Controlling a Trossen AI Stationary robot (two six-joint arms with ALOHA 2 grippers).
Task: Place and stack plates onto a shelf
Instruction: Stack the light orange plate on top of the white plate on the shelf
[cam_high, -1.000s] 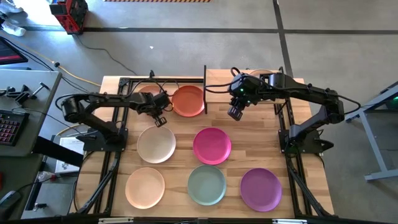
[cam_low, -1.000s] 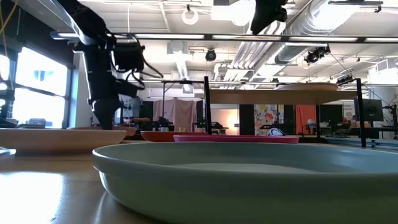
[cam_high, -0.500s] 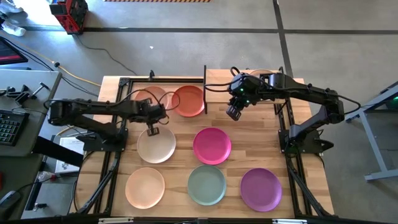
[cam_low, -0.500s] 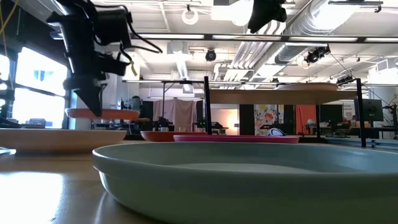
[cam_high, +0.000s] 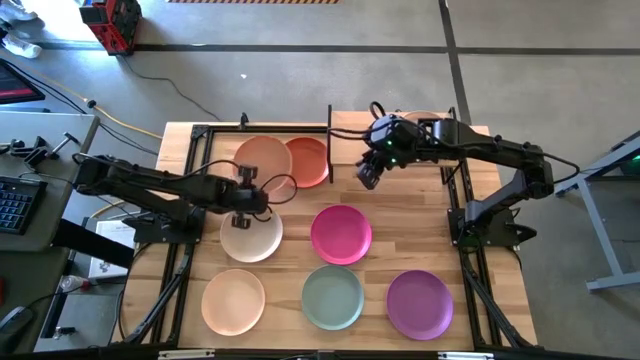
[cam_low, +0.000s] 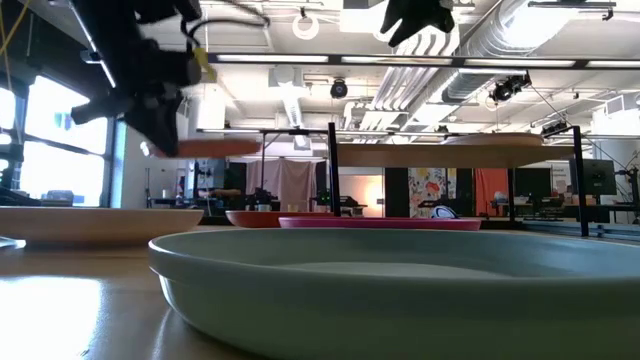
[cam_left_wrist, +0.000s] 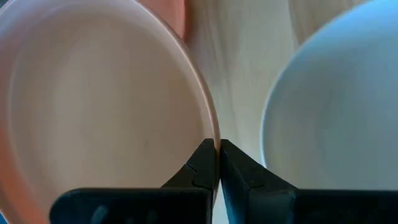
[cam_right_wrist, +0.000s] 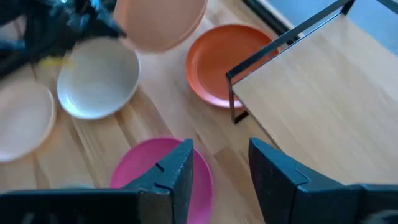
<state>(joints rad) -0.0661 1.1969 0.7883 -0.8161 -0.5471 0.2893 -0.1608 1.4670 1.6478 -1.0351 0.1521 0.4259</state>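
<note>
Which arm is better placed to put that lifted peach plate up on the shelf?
Left. Its gripper is clamped on the peach plate's rim, holding it off the table, while the right gripper hangs open and empty beside the shelf.

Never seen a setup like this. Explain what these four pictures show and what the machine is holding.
Two dark robot arms work at a wooden table. One picture looks straight down, one looks level across the tabletop, and two come from cameras on the arms' wrists. The left hand is shut on the rim of a peach plate, lifted off the table. The right hand hovers open beside the shelf. Lying on the table are orange-red, cream, magenta, pale green, purple and another peach plate.
</note>
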